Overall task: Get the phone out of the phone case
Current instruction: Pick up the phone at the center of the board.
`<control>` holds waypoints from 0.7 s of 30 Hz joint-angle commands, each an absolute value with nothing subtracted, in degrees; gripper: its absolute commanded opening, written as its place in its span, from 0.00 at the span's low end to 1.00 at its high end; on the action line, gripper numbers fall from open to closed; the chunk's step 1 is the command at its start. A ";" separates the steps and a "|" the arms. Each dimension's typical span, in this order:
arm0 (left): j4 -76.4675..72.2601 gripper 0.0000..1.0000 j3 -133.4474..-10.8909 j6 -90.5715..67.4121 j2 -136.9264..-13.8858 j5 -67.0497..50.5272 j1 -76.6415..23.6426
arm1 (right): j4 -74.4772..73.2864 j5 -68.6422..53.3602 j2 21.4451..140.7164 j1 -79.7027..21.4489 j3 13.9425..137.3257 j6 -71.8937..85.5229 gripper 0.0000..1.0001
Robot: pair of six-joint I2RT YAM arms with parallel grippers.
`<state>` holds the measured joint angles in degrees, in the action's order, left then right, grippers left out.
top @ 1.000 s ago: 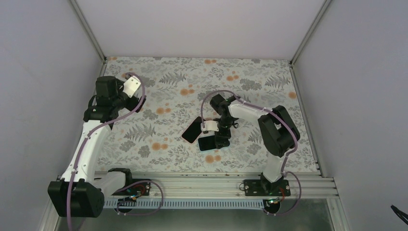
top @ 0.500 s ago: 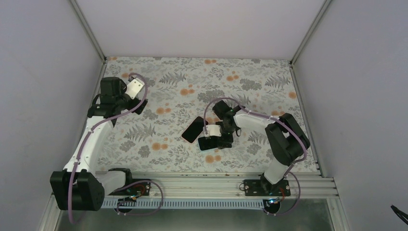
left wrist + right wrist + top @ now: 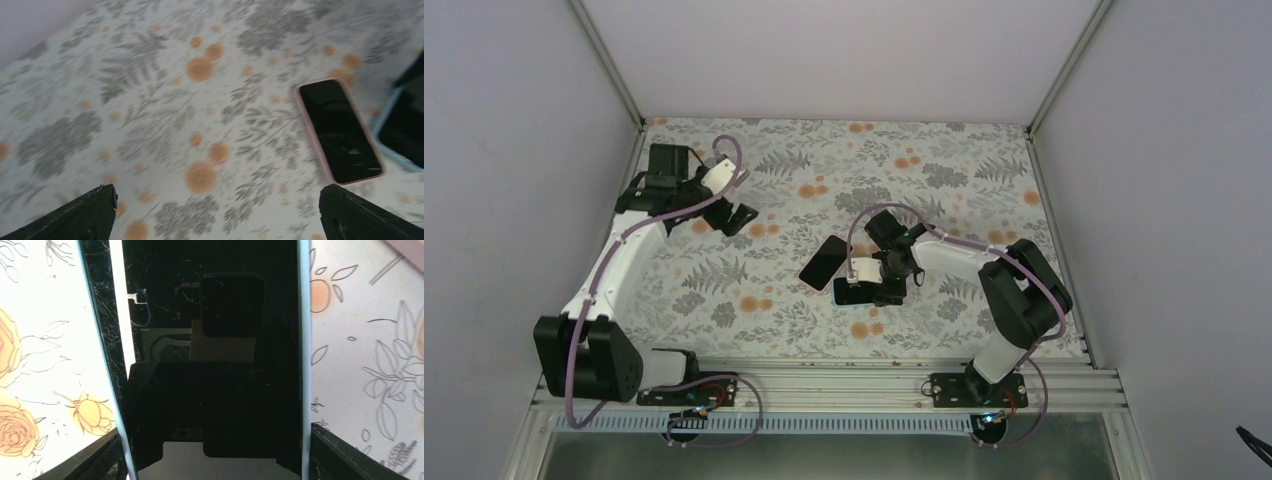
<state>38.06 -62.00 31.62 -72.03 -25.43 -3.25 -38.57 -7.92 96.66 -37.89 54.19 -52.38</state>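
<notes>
A black phone in a light-blue case (image 3: 854, 292) lies on the floral table mat. My right gripper (image 3: 886, 285) is down over it. In the right wrist view the cased phone (image 3: 210, 340) fills the space between the jaws, and my right gripper (image 3: 215, 460) has a finger against each long side of the case. A second black phone in a pink case (image 3: 822, 262) lies just to its left, also seen in the left wrist view (image 3: 340, 131). My left gripper (image 3: 734, 218) hovers open and empty over the mat at the left; in its own view the left gripper (image 3: 215, 215) points toward the pink phone.
The floral mat (image 3: 774, 180) covers the table, with white walls on three sides and an aluminium rail (image 3: 824, 375) along the near edge. In the left wrist view the light-blue cased phone (image 3: 405, 130) shows at the right edge.
My left arm has swung right and toward the middle, its gripper now nearer the phones. My right gripper has closed on the light-blue cased phone, which has turned slightly flatter.
</notes>
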 commanded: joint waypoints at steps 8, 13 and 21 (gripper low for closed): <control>59.59 1.00 -82.73 32.54 -94.63 -45.99 -9.26 | -28.66 -1.02 81.71 -39.78 57.10 -46.76 0.54; 66.48 1.00 -90.76 32.58 -103.43 -51.84 -11.67 | -25.21 2.40 82.48 -40.75 60.31 -44.65 0.52; 71.25 1.00 -98.08 31.58 -109.93 -56.59 -12.61 | -19.59 4.94 85.32 -42.89 64.34 -43.35 0.52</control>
<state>66.94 -95.02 31.97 -108.40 -51.62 -12.12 -26.13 2.55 84.07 -41.60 60.42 -45.47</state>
